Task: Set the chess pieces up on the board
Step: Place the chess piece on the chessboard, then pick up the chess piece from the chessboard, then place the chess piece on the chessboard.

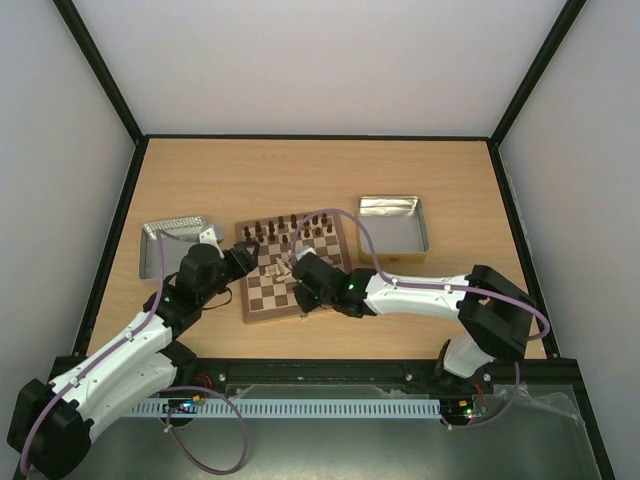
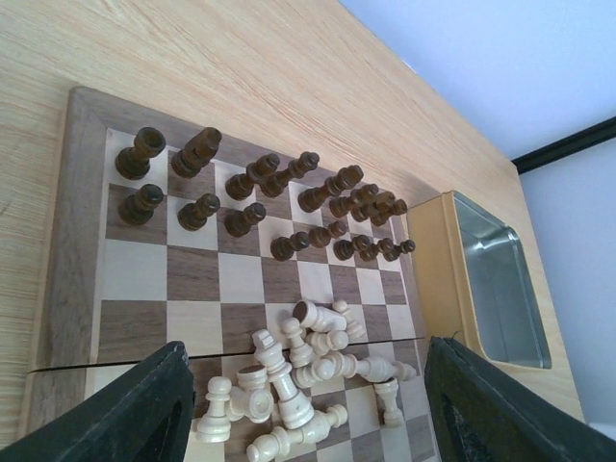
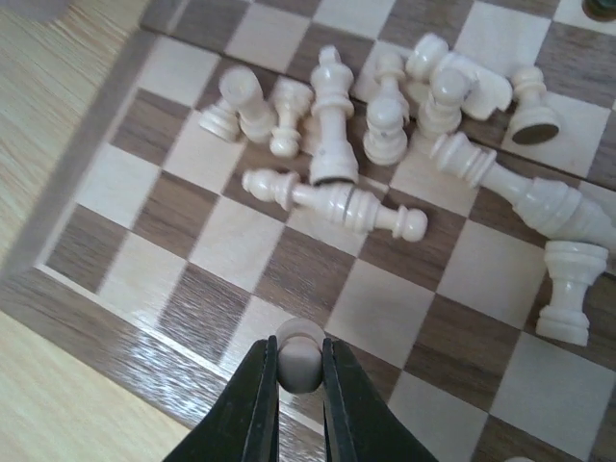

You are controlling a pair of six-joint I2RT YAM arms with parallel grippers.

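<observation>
The board (image 1: 262, 300) lies mid-table, with dark chessmen standing on its far rows. Pale chess pieces (image 2: 308, 371) lie in a jumbled heap on the board's near half, most on their sides; the heap also shows in the right wrist view (image 3: 385, 144). My right gripper (image 3: 299, 371) is shut on a pale pawn (image 3: 299, 358), holding it upright over the middle of the board's near edge. My left gripper (image 2: 298, 423) is open and empty, hovering above the heap with its fingers (image 2: 144, 409) spread wide to either side.
A square metal tin (image 1: 393, 228) stands right of the board and shows in the left wrist view (image 2: 500, 284). A second tin (image 1: 172, 243) lies left of the board. Dark chessmen (image 2: 260, 197) fill the far rows.
</observation>
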